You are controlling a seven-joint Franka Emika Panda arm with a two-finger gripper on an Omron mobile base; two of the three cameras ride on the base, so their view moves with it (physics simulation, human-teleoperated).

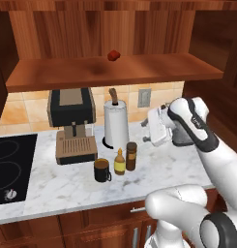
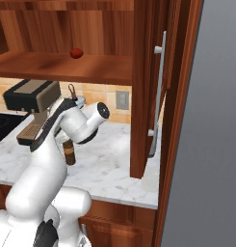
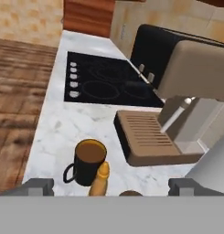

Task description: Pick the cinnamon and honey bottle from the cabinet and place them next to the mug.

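No readable text, brand, number or sign appears on anything here.

Counter row, near: small dark mug with side handle [image 1: 102, 170] left, small amber honey bottle [image 1: 120, 162] middle, tall dark brown cinnamon jar [image 1: 131, 156] right.
Behind: black-and-tan coffee machine [image 1: 72, 124] left, white paper towel roll [image 1: 116, 124] right.
Cabinet shelf [image 1: 115, 71]: small red lump [image 1: 113, 55].

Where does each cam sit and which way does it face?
Left base view: behind-left, facing the marble counter; white arm lower right, gripper.
Right base view: behind-right, facing the reddish-brown open cabinet; arm lower left.
Hand view: on the hand, looking down at the dark brown mug and amber yellow-capped honey bottle.
Shared: black-and-tan coffee machine, dark cylindrical cinnamon jar.
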